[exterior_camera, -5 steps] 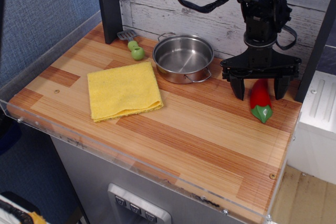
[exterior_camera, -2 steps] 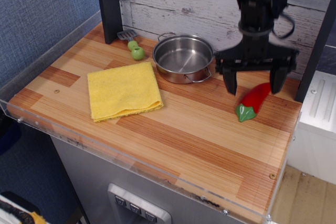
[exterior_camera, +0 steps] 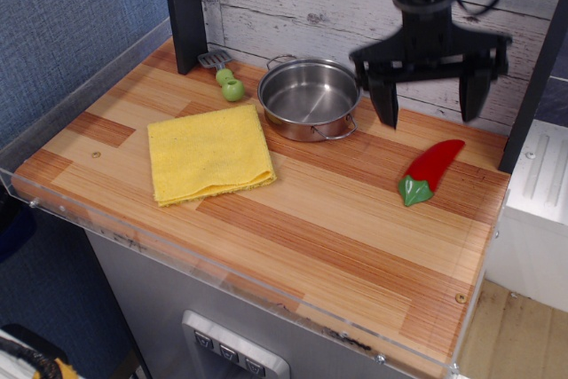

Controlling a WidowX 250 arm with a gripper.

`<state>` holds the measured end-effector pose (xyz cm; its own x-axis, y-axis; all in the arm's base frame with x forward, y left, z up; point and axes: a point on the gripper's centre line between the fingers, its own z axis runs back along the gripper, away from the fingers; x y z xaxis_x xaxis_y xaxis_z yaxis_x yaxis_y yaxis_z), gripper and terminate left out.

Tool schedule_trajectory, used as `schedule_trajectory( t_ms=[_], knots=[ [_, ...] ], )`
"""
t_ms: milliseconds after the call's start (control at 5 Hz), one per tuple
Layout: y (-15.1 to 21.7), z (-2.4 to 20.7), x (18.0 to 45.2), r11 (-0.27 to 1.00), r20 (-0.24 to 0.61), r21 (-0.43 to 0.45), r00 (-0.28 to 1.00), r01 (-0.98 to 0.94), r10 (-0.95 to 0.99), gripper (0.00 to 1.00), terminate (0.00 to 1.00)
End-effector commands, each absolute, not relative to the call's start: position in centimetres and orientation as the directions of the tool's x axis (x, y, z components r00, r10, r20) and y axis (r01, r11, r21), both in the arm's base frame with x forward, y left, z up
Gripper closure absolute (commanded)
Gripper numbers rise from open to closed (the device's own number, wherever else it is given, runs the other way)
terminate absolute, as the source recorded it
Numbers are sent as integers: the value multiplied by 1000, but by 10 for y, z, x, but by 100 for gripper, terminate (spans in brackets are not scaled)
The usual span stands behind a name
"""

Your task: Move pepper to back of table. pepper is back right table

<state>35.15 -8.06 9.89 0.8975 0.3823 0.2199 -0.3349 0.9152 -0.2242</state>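
Pepper (exterior_camera: 431,169) lying flat at back right of table (exterior_camera: 293,219), tip toward the rear wall, green stem cap toward the front. Looks light, stiff and glossy, so likely slippery; best pinched across the thick red body just behind the cap, not at the thin tip. Unlikely to break.

Gripper (exterior_camera: 429,88) hanging above and behind the pepper, clear of it, jaws spread wide and holding nothing. Pot (exterior_camera: 310,98) just left of the gripper, well apart from the pepper. Cloth (exterior_camera: 209,153) and small green objects (exterior_camera: 230,85) farther left.

Against a second ago: then upright between the jaws with the cap down, now released and fallen onto its side. Against 0.4 s ago: already lying in the same spot, gripper risen higher since. Placement seems done.
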Motion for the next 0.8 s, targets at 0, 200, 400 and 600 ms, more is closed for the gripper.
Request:
schedule_trajectory(
  t_ms=[0,200,400,600],
  knots=[
    [-62,152,325,899,291,-278,862,-339,415,0,0],
    [-62,152,325,899,291,-278,862,-339,415,0,0],
    [-62,152,325,899,291,-278,862,-339,415,0,0],
    [-62,152,325,899,291,-278,862,-339,415,0,100]
  ],
)
